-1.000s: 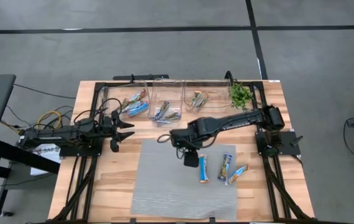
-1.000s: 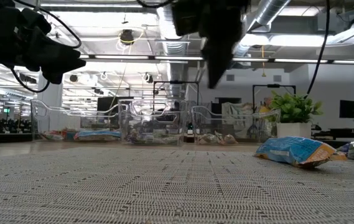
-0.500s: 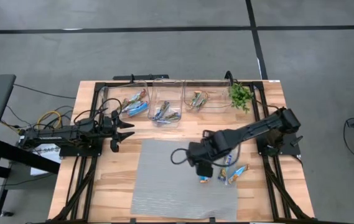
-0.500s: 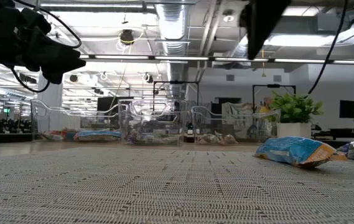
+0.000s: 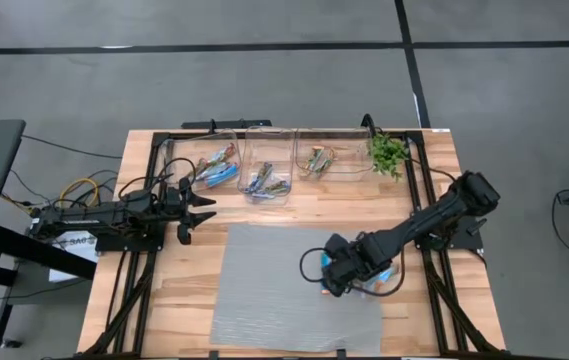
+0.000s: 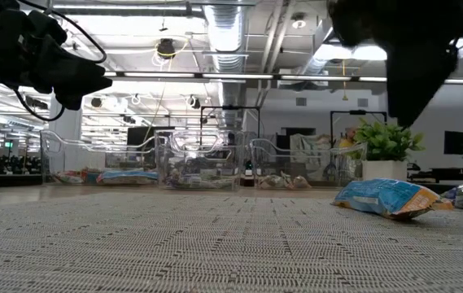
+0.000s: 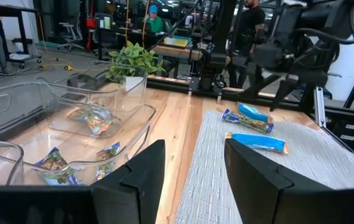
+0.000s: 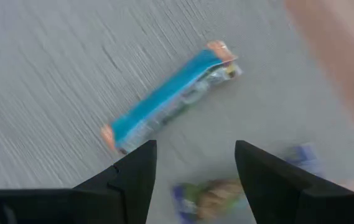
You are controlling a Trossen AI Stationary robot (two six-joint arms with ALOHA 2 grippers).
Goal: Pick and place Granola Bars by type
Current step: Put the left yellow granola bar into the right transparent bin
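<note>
Three granola bars lie flat on the grey mat (image 5: 264,290). A blue bar with orange ends (image 8: 167,99) lies just ahead of my right gripper (image 8: 192,180), which is open and hovers over it, touching nothing. A brownish bar (image 8: 211,196) lies between the fingertips and a third bar (image 8: 301,152) beside it. In the high view my right gripper (image 5: 336,275) hides most of them. My left gripper (image 5: 202,207) is open and empty at the table's left, near the bins.
Three clear bins (image 5: 214,160), (image 5: 269,170), (image 5: 324,160) with sorted bars stand in a row at the far edge. A small green plant (image 5: 386,152) stands to their right. The bars on the mat also show in the left wrist view (image 7: 256,142).
My right gripper has swung from in front of the bins toward the table's near and right edges. It now hangs over the bars on the mat. The bars have not moved.
</note>
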